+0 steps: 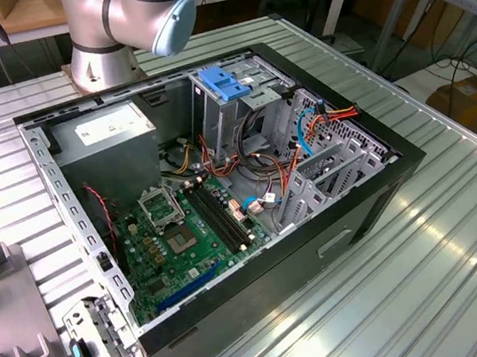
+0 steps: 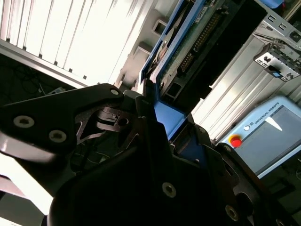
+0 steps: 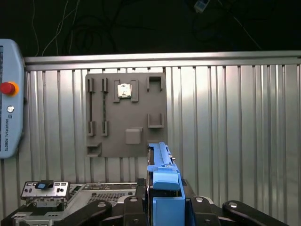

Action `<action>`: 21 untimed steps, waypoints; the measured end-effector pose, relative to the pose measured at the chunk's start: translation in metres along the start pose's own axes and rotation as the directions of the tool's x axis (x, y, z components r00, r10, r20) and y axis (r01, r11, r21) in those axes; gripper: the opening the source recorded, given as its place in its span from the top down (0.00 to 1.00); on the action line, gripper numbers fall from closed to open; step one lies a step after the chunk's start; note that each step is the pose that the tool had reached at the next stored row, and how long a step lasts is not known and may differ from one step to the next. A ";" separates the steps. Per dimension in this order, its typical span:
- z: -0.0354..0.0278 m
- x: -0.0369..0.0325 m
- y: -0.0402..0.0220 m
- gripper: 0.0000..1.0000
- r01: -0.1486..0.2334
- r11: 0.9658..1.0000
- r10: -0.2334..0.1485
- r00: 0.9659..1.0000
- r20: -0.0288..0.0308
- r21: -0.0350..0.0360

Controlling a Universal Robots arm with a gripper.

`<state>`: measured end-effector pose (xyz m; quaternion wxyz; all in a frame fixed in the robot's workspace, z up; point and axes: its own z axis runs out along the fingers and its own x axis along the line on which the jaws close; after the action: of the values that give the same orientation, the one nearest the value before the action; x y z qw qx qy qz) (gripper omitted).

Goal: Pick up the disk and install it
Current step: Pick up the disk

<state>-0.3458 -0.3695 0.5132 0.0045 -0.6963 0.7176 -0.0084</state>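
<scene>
- I've got the open computer case [image 1: 264,291] lying on the ribbed metal table [image 1: 434,284].
- Motherboard [image 1: 179,232] exposed inside, grey power supply [image 1: 110,130] beside it.
- Blue latch plate [image 1: 222,82] tops the drive cage [image 1: 239,124].

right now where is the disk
In the first wrist view the disk sits clamped in the tool, held over the ribbed table near the grey fixture plate.

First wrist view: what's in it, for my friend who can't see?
The gripper holds the disk on edge, blue rail showing. Beyond it lie a ribbed metal table and a grey holder plate.
</scene>
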 end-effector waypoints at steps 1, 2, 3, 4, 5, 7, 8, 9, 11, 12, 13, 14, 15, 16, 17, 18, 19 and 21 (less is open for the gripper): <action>0.0000 0.0000 -0.0010 0.63 0.000 1.000 0.000 1.000 0.000 0.000; 0.0000 -0.0001 -0.0021 0.63 0.000 1.000 0.000 1.000 0.000 0.000; 0.0000 -0.0001 -0.0032 0.63 0.000 1.000 0.000 1.000 0.000 0.000; 0.0001 -0.0002 -0.0056 0.63 0.000 1.000 0.000 1.000 0.000 0.000; 0.0001 -0.0002 -0.0074 0.63 0.000 1.000 0.000 1.000 0.000 0.000; 0.0002 -0.0003 -0.0109 0.63 0.000 1.000 0.000 1.000 0.000 0.000; 0.0002 -0.0004 -0.0121 0.63 0.000 1.000 0.000 1.000 0.000 0.000; 0.0003 -0.0004 -0.0138 0.63 0.000 1.000 0.000 1.000 0.000 0.000; 0.0003 -0.0005 -0.0162 0.63 0.000 1.000 0.000 1.000 0.000 0.000; 0.0003 -0.0005 -0.0172 0.63 0.000 1.000 0.000 1.000 0.000 0.000; 0.0004 -0.0006 -0.0183 0.63 0.000 1.000 0.000 1.000 0.000 0.000; 0.0004 -0.0006 -0.0195 0.63 0.000 1.000 0.000 1.000 0.000 0.000; 0.0004 -0.0006 -0.0206 0.63 0.000 1.000 0.000 1.000 0.000 0.000; 0.0004 -0.0007 -0.0224 0.63 0.000 1.000 0.000 1.000 0.000 0.000; 0.0005 -0.0007 -0.0237 0.63 0.000 1.000 0.000 1.000 0.000 0.000; 0.0005 -0.0007 -0.0249 0.63 0.000 1.000 0.000 1.000 0.000 0.000; 0.0005 -0.0008 -0.0262 0.63 0.000 1.000 0.000 1.000 0.000 0.000; 0.0005 -0.0009 -0.0289 0.63 0.000 1.000 0.000 1.000 0.000 0.000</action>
<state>-0.3169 -0.3695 0.5132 0.0045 -0.6963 0.7177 -0.0084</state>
